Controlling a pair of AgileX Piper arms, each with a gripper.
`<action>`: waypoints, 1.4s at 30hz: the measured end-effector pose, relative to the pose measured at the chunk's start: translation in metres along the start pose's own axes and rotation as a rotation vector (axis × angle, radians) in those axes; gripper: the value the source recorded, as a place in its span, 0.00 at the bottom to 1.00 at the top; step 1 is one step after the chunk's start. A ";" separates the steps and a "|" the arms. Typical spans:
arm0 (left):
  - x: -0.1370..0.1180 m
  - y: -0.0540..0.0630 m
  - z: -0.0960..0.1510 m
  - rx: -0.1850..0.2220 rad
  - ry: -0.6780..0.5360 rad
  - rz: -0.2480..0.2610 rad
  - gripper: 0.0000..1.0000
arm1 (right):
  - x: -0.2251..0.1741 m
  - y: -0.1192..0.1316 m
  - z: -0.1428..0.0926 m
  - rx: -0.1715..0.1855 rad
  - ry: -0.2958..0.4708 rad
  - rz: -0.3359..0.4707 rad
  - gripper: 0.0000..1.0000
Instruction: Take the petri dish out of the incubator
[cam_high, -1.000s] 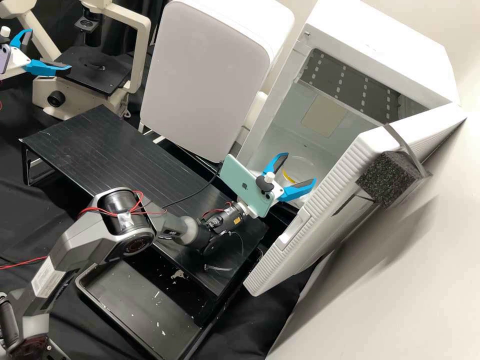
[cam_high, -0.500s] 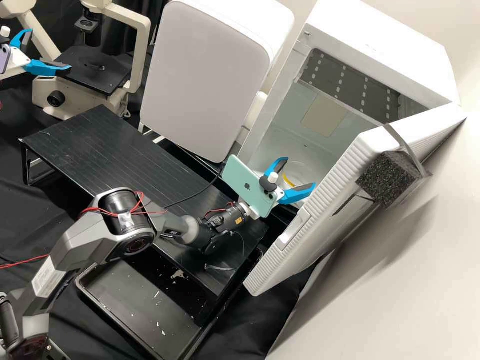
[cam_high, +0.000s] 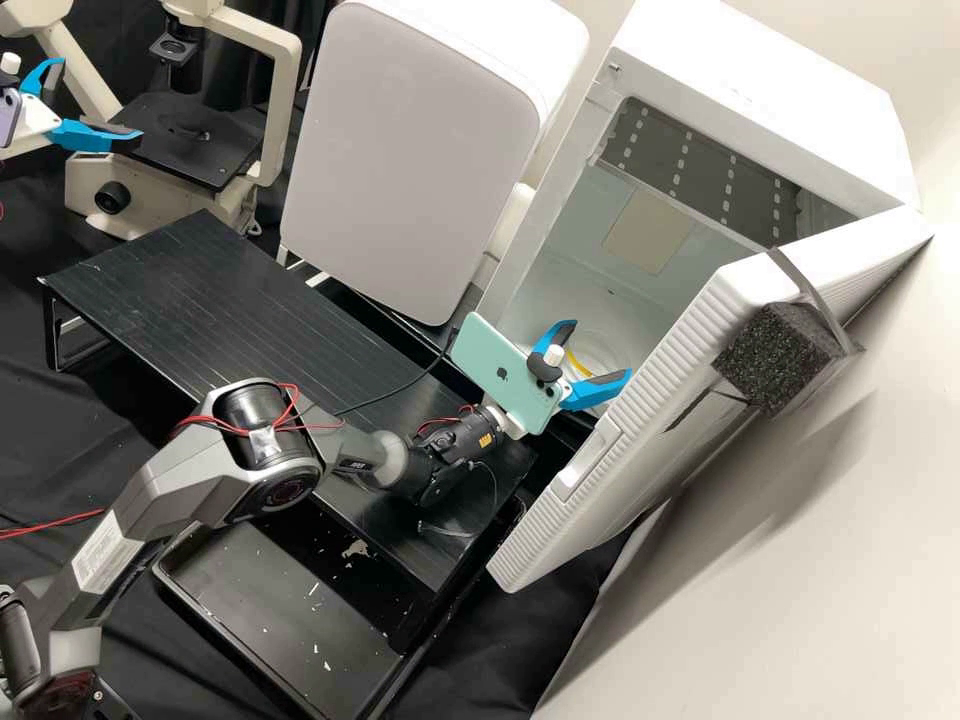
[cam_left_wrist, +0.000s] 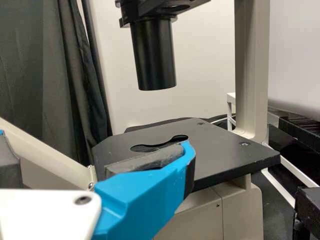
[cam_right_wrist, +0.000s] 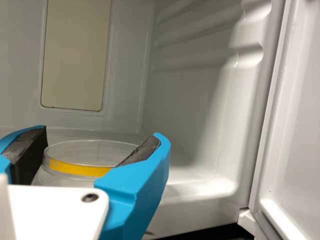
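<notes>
Petri dish (cam_right_wrist: 90, 156), yellow-banded, sits on the floor of the incubator (cam_high: 780, 110); the right gripper (cam_right_wrist: 101, 132) is parted around it, presumably lined up to clasp its wall; the left gripper (cam_high: 100, 98) hangs unclenched near the microscope (cam_high: 284, 110), likely unneeded here

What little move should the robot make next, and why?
Probably ease the right gripper slightly deeper into the incubator: its open fingers line up with either side of the petri dish, which seems to sit mostly beyond their tips.
</notes>
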 end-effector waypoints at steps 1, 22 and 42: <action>0.000 0.000 0.000 0.000 0.000 0.000 1.00 | 0.000 0.000 0.000 0.000 0.000 0.000 1.00; 0.000 0.000 0.000 0.000 0.000 0.000 1.00 | -0.009 -0.006 0.003 0.006 -0.024 -0.026 1.00; 0.000 0.000 0.000 0.000 0.000 0.000 1.00 | -0.013 0.003 0.002 -0.001 0.005 0.017 1.00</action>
